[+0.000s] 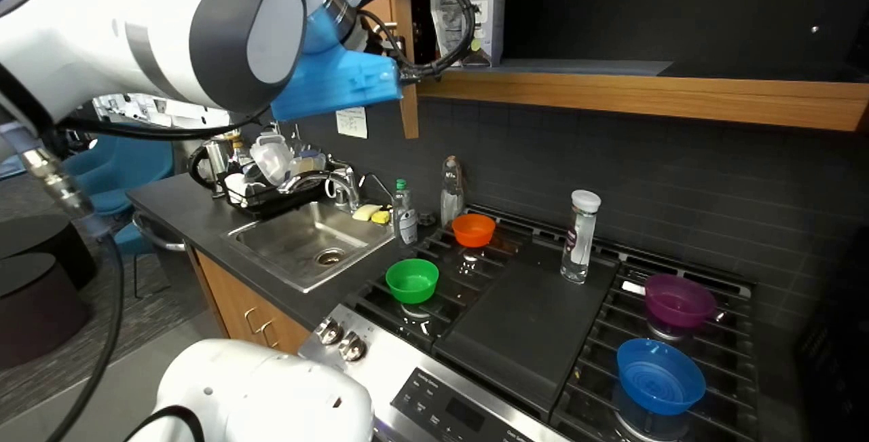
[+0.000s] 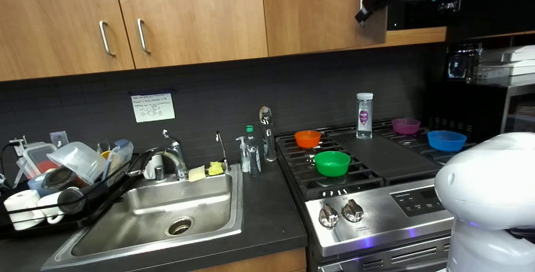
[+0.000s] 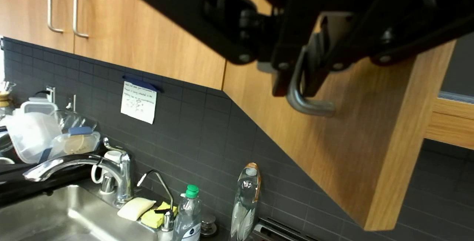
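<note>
My gripper (image 3: 297,88) is shut on the metal handle (image 3: 309,107) of a wooden cabinet door (image 3: 355,152). The handle's lower bend shows below the fingertips, and its upper part is hidden behind the fingers. This door stands partly open, swung out from the cabinet row. In an exterior view, the gripper (image 2: 363,15) reaches the handle from the upper right. Another exterior view shows the door edge (image 1: 409,89) nearly edge-on, with the arm and its blue cover (image 1: 339,82) in front; the fingers are mostly hidden there.
An open shelf (image 1: 638,99) holds a tea box (image 1: 483,28) and a pouch (image 1: 448,7). Below are a sink (image 2: 184,205), a stove with green (image 2: 332,163), orange (image 2: 307,138), purple (image 2: 406,126) and blue bowls (image 2: 446,141), and a tall clear bottle (image 2: 364,115).
</note>
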`<state>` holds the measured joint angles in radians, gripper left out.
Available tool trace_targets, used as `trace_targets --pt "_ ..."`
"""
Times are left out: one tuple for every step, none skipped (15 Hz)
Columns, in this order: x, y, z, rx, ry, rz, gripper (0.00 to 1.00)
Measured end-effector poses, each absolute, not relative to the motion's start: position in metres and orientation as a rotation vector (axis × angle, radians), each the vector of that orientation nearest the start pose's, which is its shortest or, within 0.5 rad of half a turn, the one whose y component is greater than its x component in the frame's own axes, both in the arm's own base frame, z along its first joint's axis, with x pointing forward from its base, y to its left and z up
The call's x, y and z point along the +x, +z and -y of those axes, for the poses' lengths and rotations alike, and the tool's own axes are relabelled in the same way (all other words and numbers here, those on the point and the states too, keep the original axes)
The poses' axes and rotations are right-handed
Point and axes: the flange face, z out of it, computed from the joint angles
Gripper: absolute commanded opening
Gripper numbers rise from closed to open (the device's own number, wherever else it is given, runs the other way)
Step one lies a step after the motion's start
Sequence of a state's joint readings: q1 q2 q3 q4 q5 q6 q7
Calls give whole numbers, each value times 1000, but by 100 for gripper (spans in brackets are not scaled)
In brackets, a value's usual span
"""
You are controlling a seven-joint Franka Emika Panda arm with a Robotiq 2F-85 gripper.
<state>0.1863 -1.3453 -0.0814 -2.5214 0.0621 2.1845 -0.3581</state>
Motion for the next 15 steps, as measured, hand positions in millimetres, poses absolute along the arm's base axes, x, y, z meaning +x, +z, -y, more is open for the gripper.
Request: trace_targets --pt "171 724 -4 -2639 -1515 632 4" --pt "170 723 -7 -2642 -1520 626 4" --pt "168 723 -11 -2646 -1525 618 5" --pt "166 723 -13 -2650 -1529 612 10" --pt "165 723 -16 -2652 -1535 608 38" --pt "164 722 -18 -2655 -1538 604 39" --pt "164 722 -19 -2658 -1539 602 42" --pt "163 722 -20 -2658 -1535 614 47" --pt "163 721 -21 -2653 -1530 634 55" --pt "162 721 -24 -2645 -1522 659 61" --pt "161 721 -26 -2637 -1513 684 66" --pt "161 720 -27 -2627 -1504 708 74" --pt "161 720 -28 -2618 -1494 730 80" --pt "162 719 -28 -2611 -1486 740 88" --pt "163 719 -28 -2605 -1477 752 95"
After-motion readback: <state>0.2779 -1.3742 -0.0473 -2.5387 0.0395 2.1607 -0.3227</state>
